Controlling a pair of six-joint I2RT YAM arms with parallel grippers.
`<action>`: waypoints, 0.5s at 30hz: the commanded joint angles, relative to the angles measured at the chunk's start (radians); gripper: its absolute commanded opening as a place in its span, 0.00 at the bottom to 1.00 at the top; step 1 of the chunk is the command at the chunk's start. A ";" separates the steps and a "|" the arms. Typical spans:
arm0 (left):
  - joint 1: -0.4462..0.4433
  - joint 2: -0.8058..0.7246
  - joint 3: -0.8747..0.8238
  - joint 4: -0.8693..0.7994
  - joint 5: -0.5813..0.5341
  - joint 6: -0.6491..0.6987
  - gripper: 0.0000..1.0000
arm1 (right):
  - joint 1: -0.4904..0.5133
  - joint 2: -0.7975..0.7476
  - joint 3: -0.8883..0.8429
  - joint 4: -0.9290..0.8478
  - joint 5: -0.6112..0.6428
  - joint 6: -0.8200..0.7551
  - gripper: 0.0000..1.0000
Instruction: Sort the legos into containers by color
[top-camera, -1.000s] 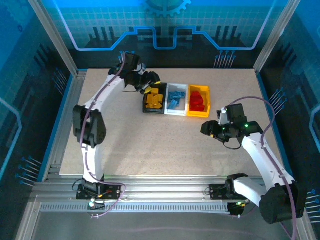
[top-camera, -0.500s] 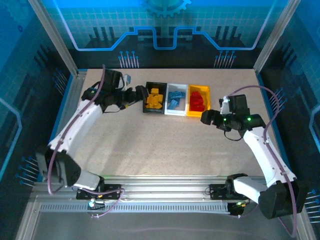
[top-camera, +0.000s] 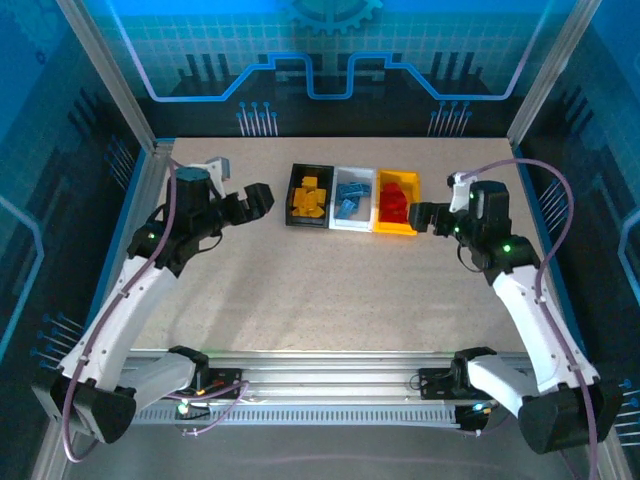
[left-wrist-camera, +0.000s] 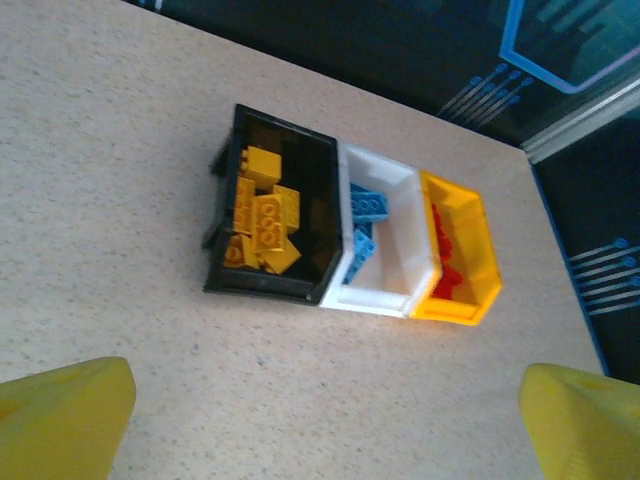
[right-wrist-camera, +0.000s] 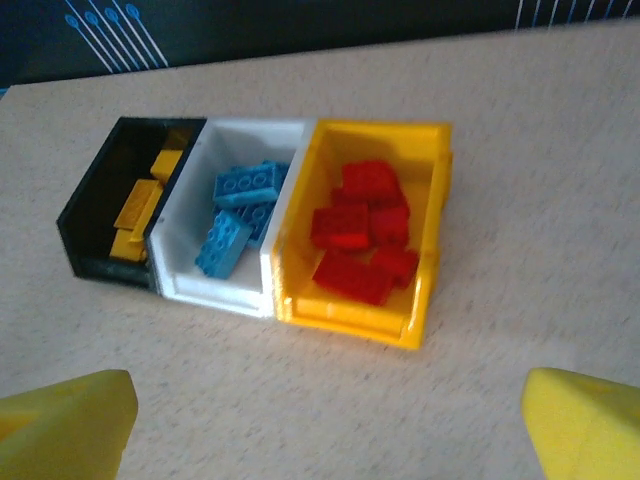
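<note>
Filling 3 touching containers (right-wrist-camera: 252, 126), legos (right-wrist-camera: 240, 186) lie color-sorted.

Three touching containers (top-camera: 350, 225) stand in a left-to-right row on the table (top-camera: 300, 300), far centre, legos (top-camera: 310, 198) in each. Left gripper (top-camera: 258, 198) lies left of the row, right gripper (top-camera: 420, 217) just right of it.

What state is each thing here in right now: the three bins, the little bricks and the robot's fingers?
black bin, open-topped, holds orange-yellow bricks
white bin, open-topped, holds light blue bricks
yellow bin, open-topped, holds red bricks
left fingers, wide open, holding nothing
right fingers, wide open, holding nothing
</note>
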 joint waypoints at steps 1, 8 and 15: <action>0.008 -0.036 -0.072 0.068 -0.159 0.031 0.99 | -0.016 -0.033 -0.080 0.185 0.067 -0.166 1.00; 0.008 -0.188 -0.355 0.345 -0.289 0.134 0.99 | -0.030 0.000 -0.200 0.340 0.096 -0.202 1.00; 0.008 -0.273 -0.480 0.383 -0.359 0.148 0.99 | -0.095 0.119 -0.294 0.504 0.069 -0.206 1.00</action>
